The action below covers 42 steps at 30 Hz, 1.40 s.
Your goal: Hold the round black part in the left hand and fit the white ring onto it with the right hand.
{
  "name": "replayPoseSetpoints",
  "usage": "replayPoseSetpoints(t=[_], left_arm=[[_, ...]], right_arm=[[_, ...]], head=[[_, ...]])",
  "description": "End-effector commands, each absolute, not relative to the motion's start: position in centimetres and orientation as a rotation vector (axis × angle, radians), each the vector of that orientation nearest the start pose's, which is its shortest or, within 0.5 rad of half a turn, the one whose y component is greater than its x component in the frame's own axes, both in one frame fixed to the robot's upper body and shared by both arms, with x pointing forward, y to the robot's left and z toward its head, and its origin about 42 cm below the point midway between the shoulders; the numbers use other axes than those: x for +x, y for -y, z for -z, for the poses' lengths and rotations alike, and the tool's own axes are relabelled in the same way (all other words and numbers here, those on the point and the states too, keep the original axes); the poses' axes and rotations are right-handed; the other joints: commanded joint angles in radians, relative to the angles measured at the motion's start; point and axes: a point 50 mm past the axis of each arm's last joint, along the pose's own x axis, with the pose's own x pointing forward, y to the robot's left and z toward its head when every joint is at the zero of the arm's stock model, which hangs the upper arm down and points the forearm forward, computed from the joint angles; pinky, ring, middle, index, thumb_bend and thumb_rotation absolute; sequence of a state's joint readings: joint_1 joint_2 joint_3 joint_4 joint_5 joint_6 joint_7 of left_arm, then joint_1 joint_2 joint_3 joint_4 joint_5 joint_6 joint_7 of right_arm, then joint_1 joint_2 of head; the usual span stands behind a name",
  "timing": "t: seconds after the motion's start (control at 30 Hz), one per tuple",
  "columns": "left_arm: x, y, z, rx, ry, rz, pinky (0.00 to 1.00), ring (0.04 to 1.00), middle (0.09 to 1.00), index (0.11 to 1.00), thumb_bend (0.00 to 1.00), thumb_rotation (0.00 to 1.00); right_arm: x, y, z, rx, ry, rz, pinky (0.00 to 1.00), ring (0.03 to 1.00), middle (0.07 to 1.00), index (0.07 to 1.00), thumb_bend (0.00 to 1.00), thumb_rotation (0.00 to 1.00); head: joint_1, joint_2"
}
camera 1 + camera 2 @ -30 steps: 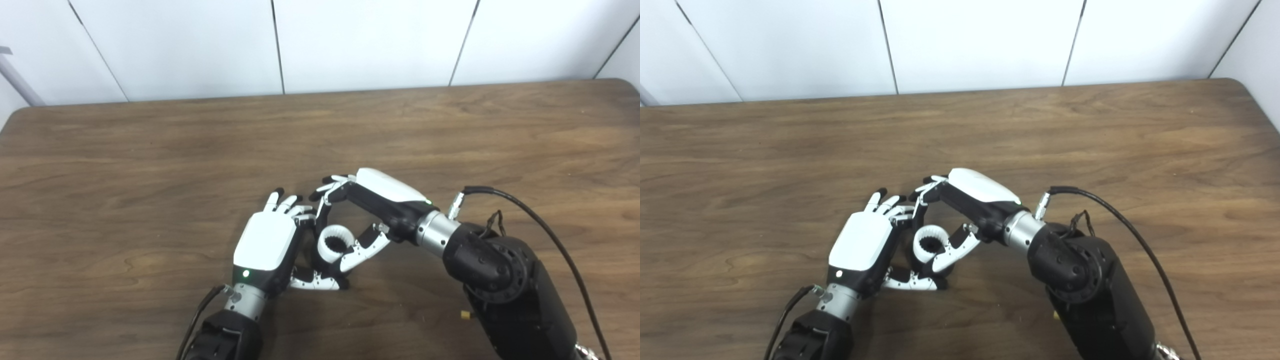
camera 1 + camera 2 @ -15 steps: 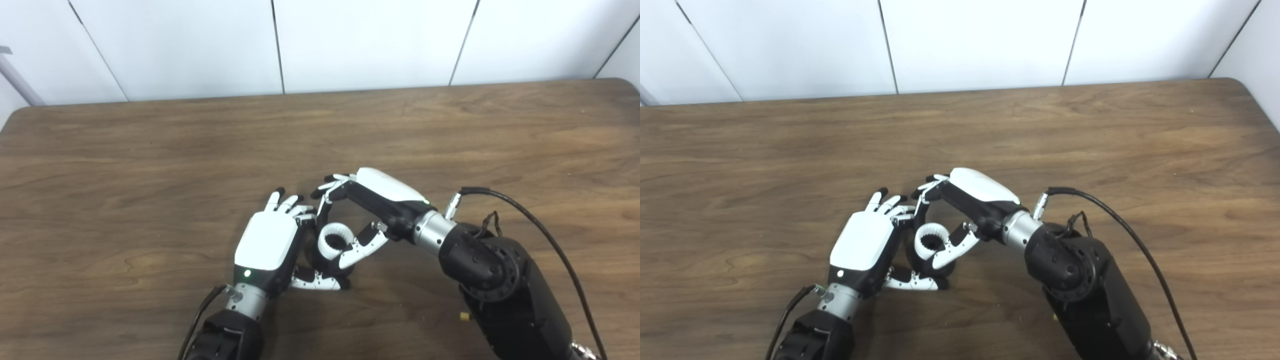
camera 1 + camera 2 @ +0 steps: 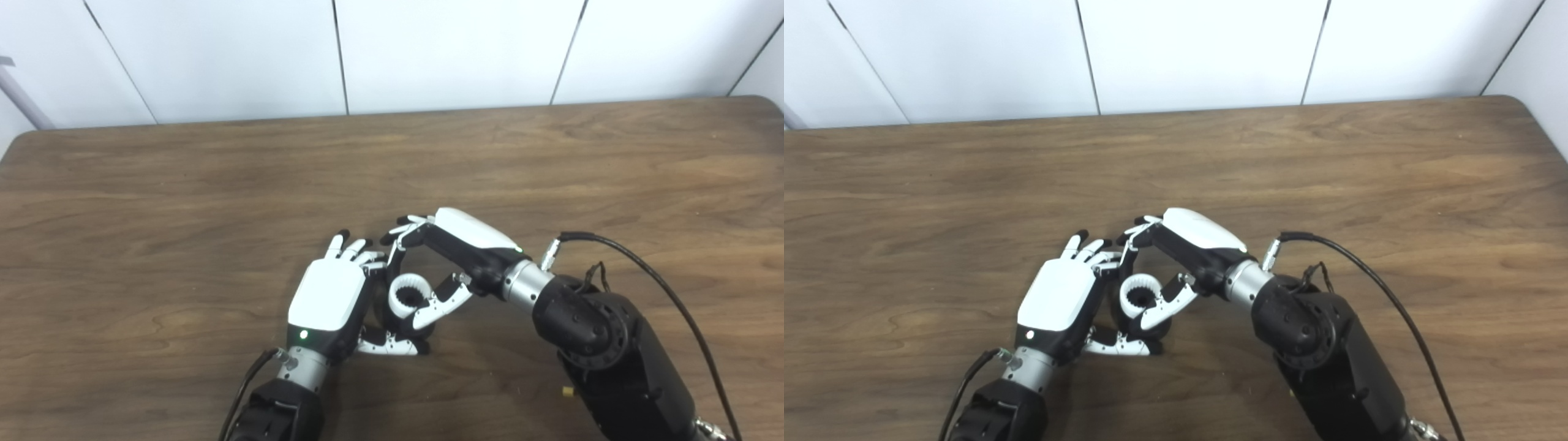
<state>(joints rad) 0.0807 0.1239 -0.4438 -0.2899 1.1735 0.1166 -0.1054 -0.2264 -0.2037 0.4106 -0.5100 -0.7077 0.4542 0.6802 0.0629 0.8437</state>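
My left hand [image 3: 327, 298] rests low over the table at centre front, its fingers and thumb curled around the round black part [image 3: 392, 321], which is mostly hidden. The white ring [image 3: 409, 293] sits on top of that part. My right hand [image 3: 456, 248] reaches in from the right and pinches the ring between its thumb below and its fingers above. The same hands and the ring [image 3: 1140, 295] show in the right eye view.
The brown wooden table [image 3: 184, 196] stretches all round the hands, with its far edge against a white panelled wall. A black cable [image 3: 649, 269] loops off my right forearm. A small tan bit [image 3: 568, 390] lies beside that arm.
My right arm has shifted slightly left and down, pressing the ring closer against the black part. My left hand has stayed where it was.
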Motion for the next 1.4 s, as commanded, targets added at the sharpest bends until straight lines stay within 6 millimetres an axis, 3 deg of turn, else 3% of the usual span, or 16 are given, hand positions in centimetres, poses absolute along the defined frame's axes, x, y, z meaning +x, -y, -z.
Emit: replayPoseSetpoints(t=[0.0, 1.37], left_arm=[[23.19, -12.75, -14.04, 1.221, 0.267, 0.322, 1.00, 0.894, 0.775, 0.484, 0.52, 0.06], [23.48, -12.63, -14.02, 1.222, 0.276, 0.314, 1.00, 0.894, 0.776, 0.484, 0.53, 0.06]], right_arm=[[28.35, 13.38, -23.74, -0.922, 0.185, -0.672, 1.00, 0.954, 0.834, 0.483, 0.52, 0.13], [28.81, 14.17, -22.77, -0.914, 0.154, -0.655, 0.97, 0.940, 0.826, 0.484, 0.52, 0.13]], head=[[0.000, 0.001], [-0.005, 0.006]])
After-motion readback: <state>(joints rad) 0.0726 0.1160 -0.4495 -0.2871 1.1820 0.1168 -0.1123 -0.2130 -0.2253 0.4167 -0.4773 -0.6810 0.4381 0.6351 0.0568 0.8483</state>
